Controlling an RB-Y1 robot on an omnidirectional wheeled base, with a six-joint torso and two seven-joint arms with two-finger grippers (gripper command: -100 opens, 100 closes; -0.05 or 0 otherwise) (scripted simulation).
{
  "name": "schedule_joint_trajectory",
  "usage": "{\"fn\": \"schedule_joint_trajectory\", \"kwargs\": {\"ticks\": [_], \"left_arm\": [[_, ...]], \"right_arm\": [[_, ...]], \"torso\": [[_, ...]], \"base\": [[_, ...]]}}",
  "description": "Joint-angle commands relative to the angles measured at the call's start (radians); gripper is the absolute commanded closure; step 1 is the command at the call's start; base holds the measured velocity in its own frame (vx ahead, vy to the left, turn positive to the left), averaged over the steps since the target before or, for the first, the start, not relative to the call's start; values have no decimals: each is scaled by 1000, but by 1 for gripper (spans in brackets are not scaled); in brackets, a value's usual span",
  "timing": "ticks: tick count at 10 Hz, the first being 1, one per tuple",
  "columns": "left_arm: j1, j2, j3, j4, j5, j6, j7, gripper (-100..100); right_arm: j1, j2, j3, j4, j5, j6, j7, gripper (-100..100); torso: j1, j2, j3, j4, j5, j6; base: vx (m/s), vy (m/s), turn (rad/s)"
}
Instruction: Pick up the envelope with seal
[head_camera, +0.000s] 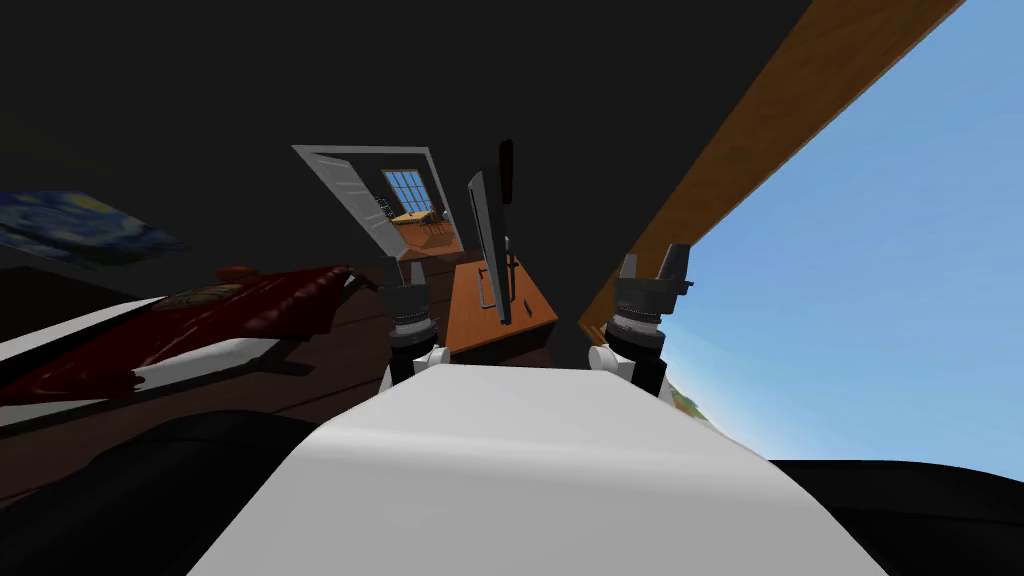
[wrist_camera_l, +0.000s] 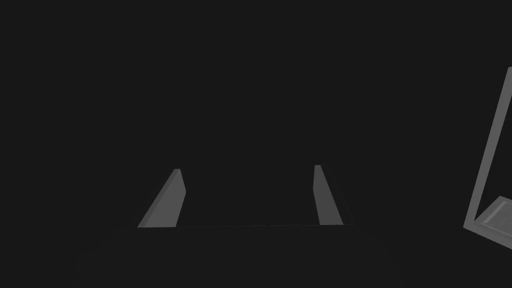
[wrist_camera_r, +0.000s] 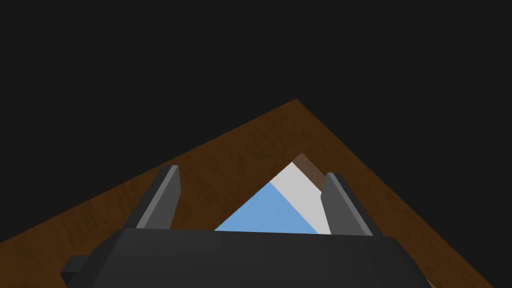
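Left gripper (wrist_camera_l: 247, 197): hanging with jaws spread, empty.
Right gripper (wrist_camera_r: 250, 205): hanging with jaws spread, empty.
Desk (head_camera: 466, 305): standing ahead, between both grippers.

Dim room, dark walls. Left: bed (head_camera: 190, 325) with red cover. Centre: orange wood desk (head_camera: 472, 312); open white door (head_camera: 347, 190) beyond. Right: wood-framed window (head_camera: 860, 250), blue sky.

Head camera is looking forward, heavily rolled, far doorway (head_camera: 405, 200) at 10 o'clock. My right wrist camera is looking past the right gripper (wrist_camera_r: 252, 172), close on the wooden window frame (wrist_camera_r: 200, 165), which head is sharing at 2 o'clock. Left wrist is facing a flat dark surface.
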Motion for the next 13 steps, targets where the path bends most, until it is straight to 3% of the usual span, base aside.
{"fn": "schedule_joint_trajectory", "kwargs": {"ticks": [1,7,13], "left_arm": [[0,0,0,0,0,0,0,0],[0,0,0,0,0,0,0,0],[0,0,0,0,0,0,0,0]], "right_arm": [[11,-26,5,27,5,0,-9,-100],[75,-114,40,185,37,1,-67,-100],[123,-160,67,336,61,2,-114,-100]], "torso": [[0,0,0,0,0,0],[0,3,2,1,0,-1],[0,2,1,1,0,0]], "base": [[-21,7,307],[-48,10,380],[-32,14,256]]}}
